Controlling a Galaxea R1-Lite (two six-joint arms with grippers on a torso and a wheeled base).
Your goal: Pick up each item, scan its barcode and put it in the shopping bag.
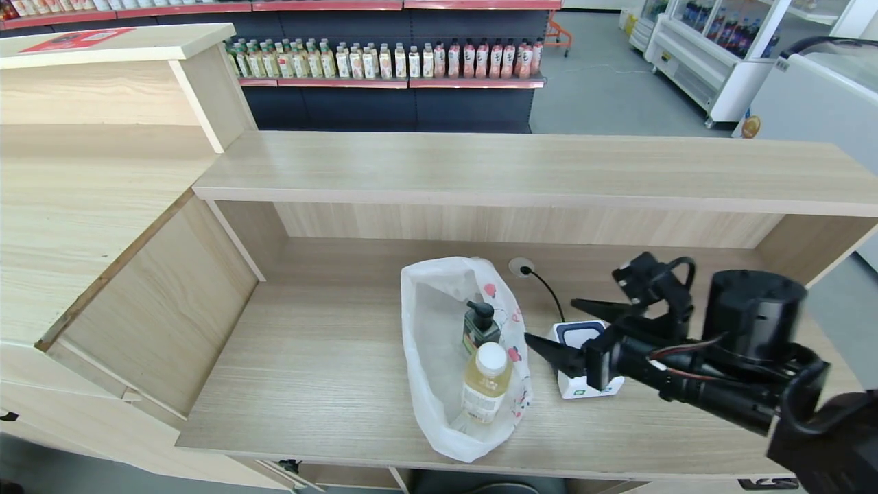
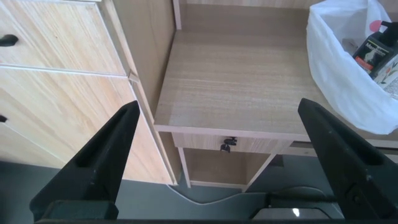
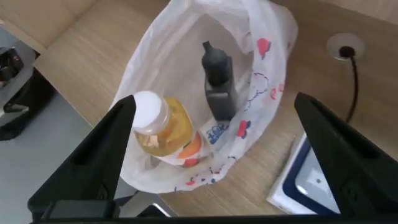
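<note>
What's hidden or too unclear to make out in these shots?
Head view: the right gripper covers the scanner's middle.
Head view: the yellow bottle hides the pump bottle's base.
Head view: the bottles' print is too small to read.
Left wrist view: the edge cuts off the bag.

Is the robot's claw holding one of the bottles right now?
No, the right gripper is open and empty; the yellow bottle and pump bottle sit inside the shopping bag.
</note>
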